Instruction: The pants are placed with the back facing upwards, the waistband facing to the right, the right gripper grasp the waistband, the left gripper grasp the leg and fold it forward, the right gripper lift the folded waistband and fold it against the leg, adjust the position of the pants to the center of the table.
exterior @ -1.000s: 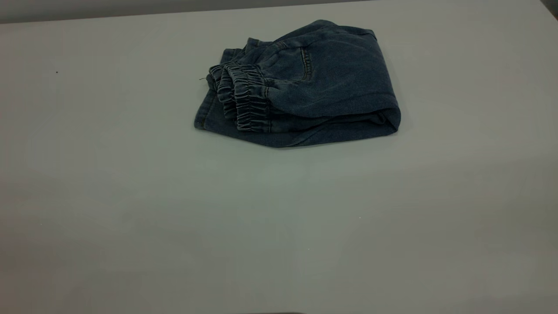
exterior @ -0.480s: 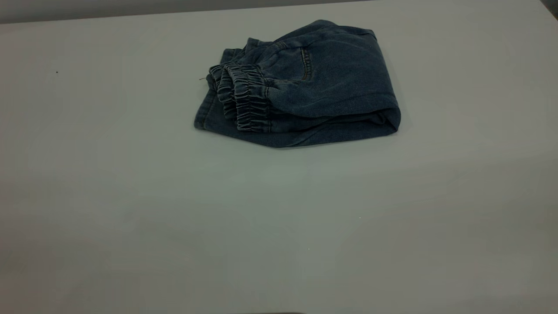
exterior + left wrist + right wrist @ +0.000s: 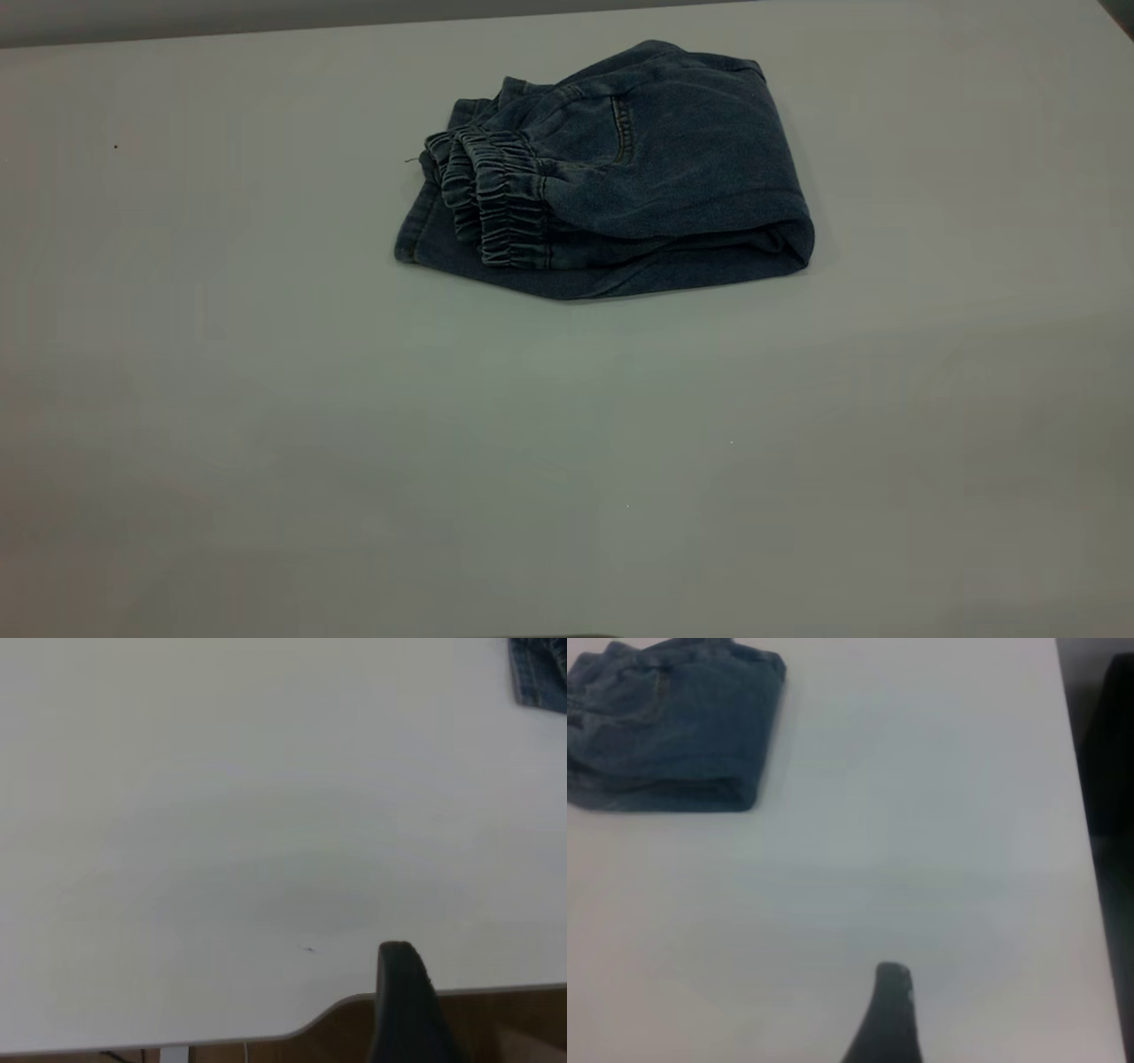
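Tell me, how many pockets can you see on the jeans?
1. One pocket shows on top of the folded pants, near the waistband. Others may be hidden inside the fold.

Neither arm appears in the exterior view; both are pulled back out of its field. The left gripper (image 3: pixel 403 992) shows only in its own wrist view, as a single dark finger tip (the other finger is out of the picture), so how far its fingers stand apart cannot be read. It hangs in the air with nothing between or against the visible finger. The right gripper (image 3: pixel 888 1010) is likewise seen only in its own wrist view, as one dark, tapering finger tip raised in the air, touching nothing; its opening cannot be judged either.
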{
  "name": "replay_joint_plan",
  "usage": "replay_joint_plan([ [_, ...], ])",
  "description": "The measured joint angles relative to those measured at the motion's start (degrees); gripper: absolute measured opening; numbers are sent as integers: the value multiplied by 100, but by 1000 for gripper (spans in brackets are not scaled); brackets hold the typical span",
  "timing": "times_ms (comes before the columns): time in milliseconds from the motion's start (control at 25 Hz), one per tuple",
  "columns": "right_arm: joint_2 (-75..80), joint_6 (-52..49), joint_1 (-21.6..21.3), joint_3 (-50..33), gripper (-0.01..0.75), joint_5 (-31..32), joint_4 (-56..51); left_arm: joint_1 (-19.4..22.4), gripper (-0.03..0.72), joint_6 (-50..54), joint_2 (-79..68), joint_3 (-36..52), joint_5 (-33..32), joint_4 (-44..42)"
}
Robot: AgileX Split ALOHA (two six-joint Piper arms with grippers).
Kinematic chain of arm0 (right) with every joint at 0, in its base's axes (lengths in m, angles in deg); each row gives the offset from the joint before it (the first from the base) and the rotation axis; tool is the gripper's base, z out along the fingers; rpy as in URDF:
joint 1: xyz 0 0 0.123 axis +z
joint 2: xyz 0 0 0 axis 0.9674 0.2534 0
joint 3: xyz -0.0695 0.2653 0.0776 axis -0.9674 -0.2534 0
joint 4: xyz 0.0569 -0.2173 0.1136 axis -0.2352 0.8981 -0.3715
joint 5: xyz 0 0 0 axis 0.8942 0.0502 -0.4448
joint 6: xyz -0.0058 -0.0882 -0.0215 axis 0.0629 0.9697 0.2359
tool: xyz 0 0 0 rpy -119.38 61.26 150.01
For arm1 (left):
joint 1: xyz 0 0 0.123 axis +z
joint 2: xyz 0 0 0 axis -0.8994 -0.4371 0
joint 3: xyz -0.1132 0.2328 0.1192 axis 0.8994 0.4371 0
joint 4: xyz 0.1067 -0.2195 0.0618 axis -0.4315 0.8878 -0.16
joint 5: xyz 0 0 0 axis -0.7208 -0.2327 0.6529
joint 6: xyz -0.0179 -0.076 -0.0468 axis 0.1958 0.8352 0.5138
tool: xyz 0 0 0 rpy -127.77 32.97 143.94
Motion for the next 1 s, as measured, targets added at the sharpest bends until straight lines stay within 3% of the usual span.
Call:
replay_joint_plan([
  [1000,0,-113,0,-3,559,-7,72,0,379,-18,0,0,0,0],
])
